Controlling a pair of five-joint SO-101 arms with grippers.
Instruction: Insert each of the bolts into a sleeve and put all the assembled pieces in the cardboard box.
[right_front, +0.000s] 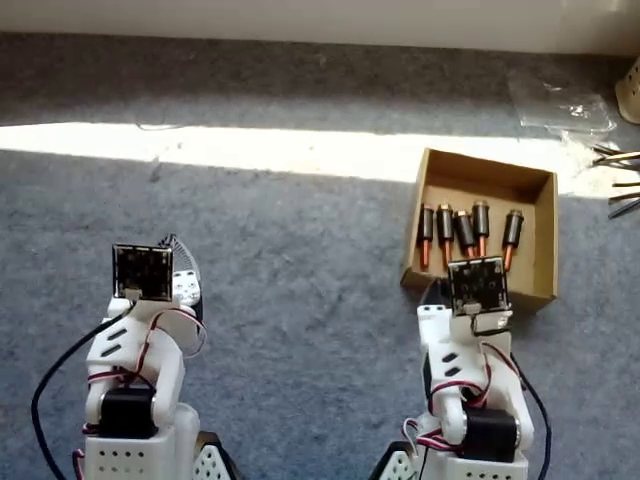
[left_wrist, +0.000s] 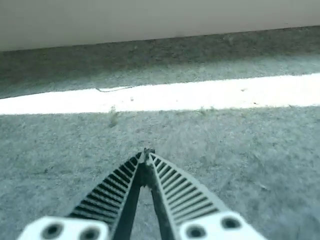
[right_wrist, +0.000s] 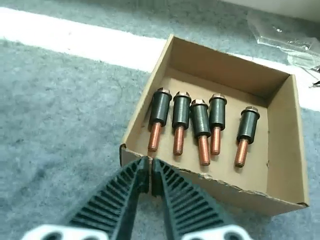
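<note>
Five bolts (right_wrist: 203, 150), each seated in a dark sleeve (right_wrist: 200, 119), lie side by side on the floor of the cardboard box (right_wrist: 225, 65) — just beyond the tips of the right claw (right_wrist: 150, 162), copper threads pointing back toward it. That claw hangs pinched shut and empty at the box's near wall, close to one corner. The left claw (left_wrist: 146, 155), well apart from the box, is likewise closed on nothing above grey carpet (left_wrist: 240, 150) — a sunlit strip (left_wrist: 200, 95) lies ahead of it.

Left pincer (left_wrist: 146, 154) closed, tips touching; right pincer (right_wrist: 150, 162) closed, tips touching
</note>
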